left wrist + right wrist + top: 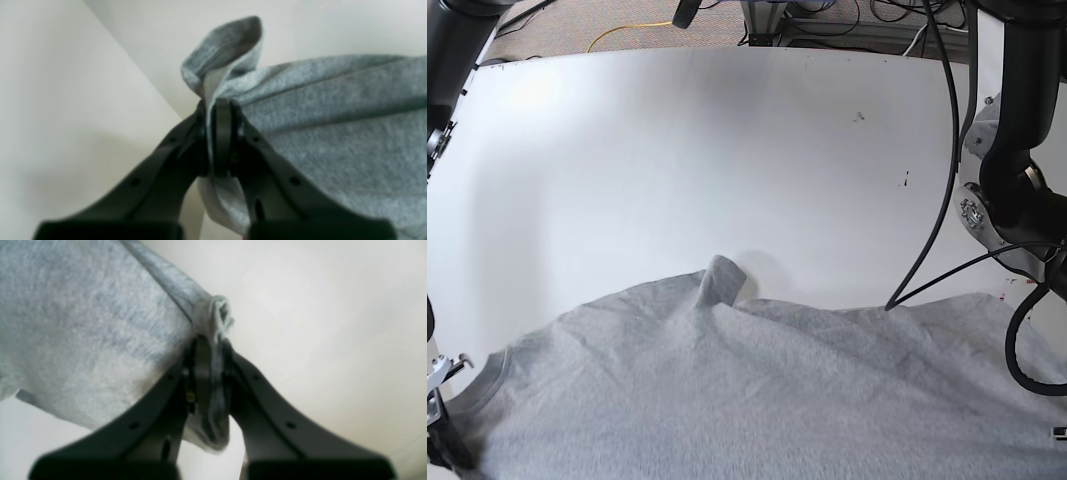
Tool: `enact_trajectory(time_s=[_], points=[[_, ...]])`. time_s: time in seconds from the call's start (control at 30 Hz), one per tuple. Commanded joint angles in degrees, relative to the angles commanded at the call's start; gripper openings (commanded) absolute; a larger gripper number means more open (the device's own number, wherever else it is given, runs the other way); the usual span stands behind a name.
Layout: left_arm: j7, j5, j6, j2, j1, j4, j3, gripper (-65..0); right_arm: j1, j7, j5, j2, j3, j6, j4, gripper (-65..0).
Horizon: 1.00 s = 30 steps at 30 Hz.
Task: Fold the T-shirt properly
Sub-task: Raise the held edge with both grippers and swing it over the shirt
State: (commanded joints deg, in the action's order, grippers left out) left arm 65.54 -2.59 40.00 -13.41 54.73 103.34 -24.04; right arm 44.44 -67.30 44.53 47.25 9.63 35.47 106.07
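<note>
White table (677, 150), T-shirt (757, 390) edges pinched in both grippers.

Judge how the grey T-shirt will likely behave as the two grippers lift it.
The T-shirt is probably floppy: it bunches above the left gripper and sags into wrinkles. It seems light, hanging from small pinches. Cloth gathered in the right gripper suggests it won't slip easily.

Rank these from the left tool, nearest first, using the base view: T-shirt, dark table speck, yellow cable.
1. T-shirt: clamped in the left tool, at the near edge.
2. The dark speck: on the table, far right of centre.
3. The yellow cable: beyond the table's far edge, on the left.
</note>
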Motion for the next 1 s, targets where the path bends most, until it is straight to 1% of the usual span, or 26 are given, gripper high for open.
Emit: enact_trajectory(time_s=[0.07,0.13,0.2,0.23,0.27,0.33,0.4,0.53,0.63,0.7,0.8,0.9,1.0], points=[[0.00,1.93,0.00,0.00,-2.73,0.09,-0.18,-64.6,-5.10,0.00,1.67,-0.44,3.78,0.00,0.97,-65.0],[0.00,4.40,0.00,-0.09,-5.98,0.44,-0.26,-64.6,-10.46,0.00,2.81,-2.46,7.91,0.00,1.05,-65.0],[0.00,6.33,0.00,-0.09,-9.05,1.85,-0.26,-64.6,-14.59,0.00,3.25,-3.60,10.11,0.00,1.32,-65.0],[0.09,7.30,0.00,-0.09,-11.34,3.08,-0.26,-64.6,-17.23,0.00,3.25,-3.87,10.73,0.00,2.37,-65.0],[0.18,7.82,0.00,-0.09,-13.36,3.87,-0.26,-64.6,-19.52,0.00,3.16,-4.84,10.90,0.00,3.16,-65.0],[0.18,8.35,0.00,-0.09,-16.62,4.75,-0.26,-64.6,-23.03,0.00,2.81,-7.12,11.69,0.00,4.40,-65.0],[0.44,8.44,0.00,-0.09,-20.75,6.42,-0.26,-64.6,-27.87,0.00,2.81,-9.32,14.07,0.00,5.71,-65.0],[2.81,8.44,0.00,-0.09,-28.84,10.73,-0.35,-64.6,-35.43,0.00,2.90,-11.60,17.14,0.00,6.77,-65.0],[2.99,8.44,0.00,-0.18,-33.32,10.81,-0.70,-64.6,-38.07,0.00,2.90,-13.71,17.58,0.00,6.77,-65.0],[2.99,8.53,0.00,-0.09,-36.92,11.16,-2.81,-64.6,-40.53,0.00,2.81,-14.86,17.67,0.00,6.86,-65.0],[2.99,8.53,0.00,-0.09,-42.11,11.87,-6.15,-64.6,-44.13,0.00,2.81,-15.38,17.85,0.00,6.95,-65.0],[2.99,8.53,0.00,-0.09,-47.21,11.87,-9.76,-64.6,-47.65,0.00,2.99,-15.91,19.87,0.00,6.95,-65.0],[2.99,8.53,0.00,-0.09,-51.96,11.69,-13.98,-64.6,-50.11,0.00,2.99,-17.58,21.45,0.00,6.95,-65.0]])
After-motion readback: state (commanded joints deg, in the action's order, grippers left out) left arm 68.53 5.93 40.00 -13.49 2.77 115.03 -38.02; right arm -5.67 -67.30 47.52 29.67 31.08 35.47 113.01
